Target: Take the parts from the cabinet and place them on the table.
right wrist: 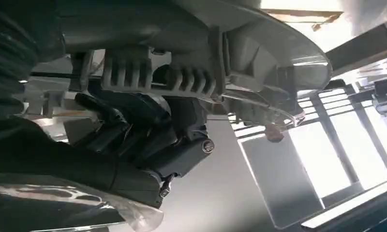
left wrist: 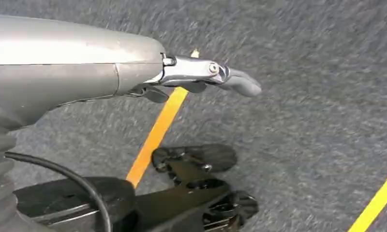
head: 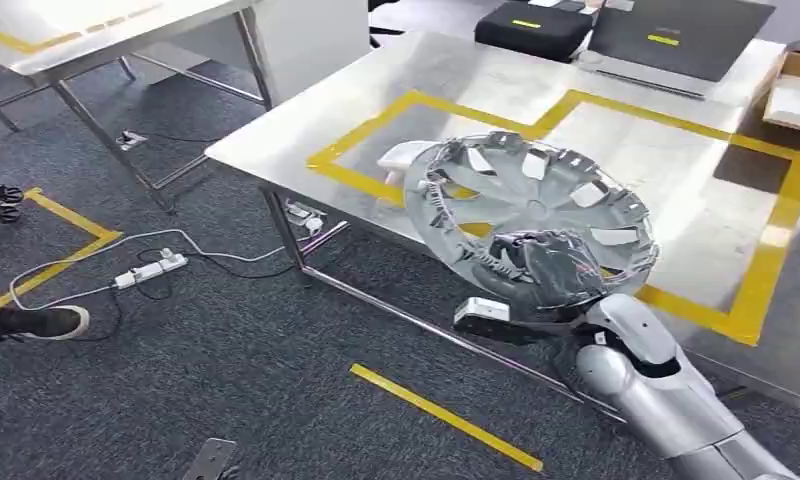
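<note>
Wheel cover [head: 531,205] over table [head: 676,190] edge, laptop [head: 676,35] behind

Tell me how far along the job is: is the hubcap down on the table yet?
Not yet. Done: the hubcap is out of the cabinet and over the table, above the yellow tape outline. In hand: the right hand grips its near rim, holding it tilted. The left hand hangs over the carpet, holding nothing. Left: lower it flat and let go.

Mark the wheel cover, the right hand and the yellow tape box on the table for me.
wheel cover [head: 542,192], head view, on the hub centre.
right hand [head: 546,268], head view, on the fingers gripping the cover's near rim.
yellow tape box [head: 776,262], head view, on its right side strip.
</note>
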Robot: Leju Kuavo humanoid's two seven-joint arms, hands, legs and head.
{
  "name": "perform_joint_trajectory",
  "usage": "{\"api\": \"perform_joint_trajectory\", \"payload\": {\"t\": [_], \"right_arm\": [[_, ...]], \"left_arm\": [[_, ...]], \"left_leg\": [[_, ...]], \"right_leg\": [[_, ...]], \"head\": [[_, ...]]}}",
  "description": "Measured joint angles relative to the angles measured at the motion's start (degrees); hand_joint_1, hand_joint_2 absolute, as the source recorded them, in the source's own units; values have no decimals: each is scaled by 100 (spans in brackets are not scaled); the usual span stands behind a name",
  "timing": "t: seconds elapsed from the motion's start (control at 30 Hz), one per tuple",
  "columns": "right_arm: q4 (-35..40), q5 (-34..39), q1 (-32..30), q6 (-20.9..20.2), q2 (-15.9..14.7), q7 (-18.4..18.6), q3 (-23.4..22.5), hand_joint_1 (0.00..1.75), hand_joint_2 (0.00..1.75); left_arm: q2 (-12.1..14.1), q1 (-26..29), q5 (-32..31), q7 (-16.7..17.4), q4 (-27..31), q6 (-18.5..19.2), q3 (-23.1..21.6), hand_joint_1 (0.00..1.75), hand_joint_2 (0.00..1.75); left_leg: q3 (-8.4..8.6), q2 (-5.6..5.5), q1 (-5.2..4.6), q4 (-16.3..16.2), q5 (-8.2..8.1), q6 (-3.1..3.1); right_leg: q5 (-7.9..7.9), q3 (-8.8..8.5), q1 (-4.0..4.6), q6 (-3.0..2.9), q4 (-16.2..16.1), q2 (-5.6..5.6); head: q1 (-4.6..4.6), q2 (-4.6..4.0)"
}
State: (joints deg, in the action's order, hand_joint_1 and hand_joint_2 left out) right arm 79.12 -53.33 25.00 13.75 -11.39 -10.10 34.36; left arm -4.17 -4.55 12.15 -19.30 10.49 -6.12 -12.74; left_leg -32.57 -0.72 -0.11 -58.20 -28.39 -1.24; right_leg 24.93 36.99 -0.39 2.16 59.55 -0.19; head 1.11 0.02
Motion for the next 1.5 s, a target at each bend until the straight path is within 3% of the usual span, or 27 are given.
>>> {"api": "perform_joint_trajectory", "payload": {"t": [0.1, 0.17, 0.2, 0.27, 0.3, 0.33, 0.37, 0.4, 0.47, 0.57, 0.63, 0.7, 0.8, 0.83, 0.87, 0.9, 0.97, 1.0, 1.03, 1.13, 1.2, 1.3, 1.33, 1.37, 1.4, 1.47, 1.5], "right_arm": [[-206, -61, 210, 55, 33, -28, -46, 175, 175], [-394, -79, 355, 94, 53, -22, -109, 175, 175], [-536, -87, 441, 131, 76, -11, -140, 175, 175], [-832, -129, 591, 170, 133, 13, -146, 175, 175], [-947, -164, 647, 188, 149, 17, -155, 175, 175], [-1118, -212, 700, 205, 162, 28, -160, 175, 175], [-1273, -240, 752, 223, 170, 35, -173, 175, 175], [-1393, -251, 794, 236, 184, 35, -197, 175, 175], [-1607, -300, 864, 260, 203, 63, -247, 175, 175], [-1917, -354, 960, 352, 221, 98, -278, 175, 175], [-2068, -359, 989, 374, 221, 151, -356, 175, 175], [-2258, -304, 1008, 433, 223, 179, -481, 175, 175], [-2649, -216, 944, 496, 194, 186, -722, 175, 175], [-2745, -203, 899, 520, 177, 170, -802, 175, 175], [-2815, -197, 863, 533, 168, 162, -868, 175, 175], [-2885, -190, 841, 536, 153, 160, -927, 175, 175], [-2968, -194, 828, 542, 133, 170, -1040, 175, 175], [-3005, -214, 828, 544, 129, 192, -1089, 175, 175], [-3047, -243, 836, 544, 127, 219, -1137, 175, 175], [-3132, -306, 776, 546, 81, 286, -1290, 175, 175], [-3158, -367, 772, 571, 63, 328, -1366, 175, 175], [-3208, -455, 770, 601, 26, 398, -1445, 175, 175], [-3237, -487, 765, 605, 9, 433, -1473, 175, 175], [-3257, -509, 753, 614, -7, 455, -1504, 175, 175], [-3274, -516, 744, 621, -18, 470, -1543, 175, 175], [-3298, -536, 739, 632, -20, 474, -1587, 175, 175], [-3311, -551, 736, 636, -31, 476, -1615, 175, 175]], "left_arm": [[-31, -47, -70, 79, 4, 37, -9, 0, 175], [-33, -71, -120, 111, 15, 42, -15, 0, 175], [-33, -86, -131, 116, 20, 44, -24, 0, 175], [-35, -106, -164, 166, 24, 52, -52, 0, 175], [-39, -104, -168, 190, 24, 55, -59, 0, 175], [-42, -98, -170, 199, 24, 67, -63, 0, 175], [-39, -100, -170, 205, 26, 92, -63, 0, 175], [-39, -109, -170, 208, 26, 94, -63, 0, 175], [-39, -113, -173, 208, 28, 107, -63, 0, 175], [-39, -136, -192, 214, 31, 116, -63, 0, 175], [-42, -129, -232, 214, 35, 118, -63, 0, 175], [-50, -135, -238, 214, 46, 90, -61, 0, 175], [-63, -156, -238, 197, 46, 54, -52, 0, 175], [-63, -136, -238, 179, 46, 13, -44, 0, 175], [-68, -115, -238, 177, 46, -18, -39, 0, 175], [-72, -101, -238, 177, 46, -31, -37, 0, 175], [-81, -102, -271, 179, 46, -33, -35, 0, 175], [-76, -105, -291, 179, 46, -31, -33, 0, 175], [-74, -117, -297, 179, 46, -15, -28, 0, 175], [-74, -85, -326, 170, 46, 33, 0, 0, 175], [-68, -79, -326, 162, 46, 37, 15, 0, 175], [-68, -62, -284, 138, 46, 149, 68, 0, 175], [-70, -40, -275, 118, 46, 207, 92, 0, 175], [-70, -22, -264, 105, 46, 249, 107, 0, 175], [-68, -13, -249, 87, 46, 273, 120, 0, 175], [-59, -13, -238, 79, 46, 297, 159, 0, 175], [-55, -13, -238, 76, 46, 308, 173, 0, 175]], "left_leg": [[-6, 13, 19, 23, -11, 76], [0, 19, 21, -68, -100, 145], [-116, 24, 23, -333, -208, 163], [-617, 25, 40, -1257, -530, 191], [-880, 25, 41, -1666, -620, 200], [-1035, 25, 41, -1824, -578, 197], [-1040, 25, 40, -1696, -376, 186], [-940, 25, 38, -1344, -65, 166], [-592, 25, 27, -350, 560, 105], [-457, 24, -19, -94, 379, 57], [-434, 13, -11, -40, 365, 11], [-314, 17, 29, 68, 362, -38], [-282, 10, 30, 64, 313, -94], [-269, 7, 32, 61, 290, -97], [-241, 4, 34, 60, 263, -92], [-204, 2, 37, 55, 230, -82], [-110, 2, 49, 15, 129, -28], [-105, -4, 28, 6, 88, 18], [-126, -6, 13, -54, 66, 48], [-93, -1, 25, -18, 45, 101], [-144, 17, 34, -169, -96, 160], [-753, 23, 38, -1455, -638, 186], [-924, 23, 38, -1769, -700, 178], [-967, 23, 37, -1801, -628, 161], [-909, 23, 32, -1614, -439, 131], [-533, 23, -12, -675, 135, 36], [-361, 24, -45, -229, 283, -13]], "right_leg": [[104, -24, 23, -121, -96, 24], [113, -135, -27, -174, -164, 23], [144, -177, -29, -224, -167, 17], [196, -243, -20, -272, -165, 16], [226, -272, -16, -279, -162, 22], [256, -311, -13, -279, -162, 30], [293, -364, -11, -273, -161, 41], [332, -422, -10, -267, -160, 45], [418, -528, -11, -235, -161, 44], [454, -473, 3, -143, -150, 57], [474, -513, 4, -78, -202, 45], [622, -391, -9, -46, 16, 43], [1021, 437, -24, 6, 1347, 49], [998, 660, -29, 24, 1583, 47], [833, 720, -39, 40, 1509, 44], [568, 654, -53, 51, 1211, 39], [-91, 227, -90, 78, 143, 11], [10, 112, -72, 92, 9, 4], [40, 15, -59, 31, -128, 31], [82, 24, -36, -75, -70, 40], [96, -32, -71, -147, -97, 41], [141, -90, -54, -214, -96, 33], [153, -108, -42, -227, -96, 38], [165, -130, -31, -237, -96, 47], [179, -151, -24, -236, -96, 62], [205, -201, -16, -217, -96, 76], [217, -212, -19, -206, -98, 75]], "head": [[-13, 0], [-20, 0], [-57, 0], [-57, 0], [-57, 0], [-57, 0], [-57, 0], [-57, 0], [-57, 0], [-59, 0], [-68, 0], [-61, 0], [-48, 0], [-46, 0], [-48, 0], [-48, 0], [-48, 0], [-53, 0], [-41, 0], [-74, 0], [-85, 0], [-87, 0], [-92, 0], [-87, 0], [-92, 0], [-87, 0], [-92, 0]]}}
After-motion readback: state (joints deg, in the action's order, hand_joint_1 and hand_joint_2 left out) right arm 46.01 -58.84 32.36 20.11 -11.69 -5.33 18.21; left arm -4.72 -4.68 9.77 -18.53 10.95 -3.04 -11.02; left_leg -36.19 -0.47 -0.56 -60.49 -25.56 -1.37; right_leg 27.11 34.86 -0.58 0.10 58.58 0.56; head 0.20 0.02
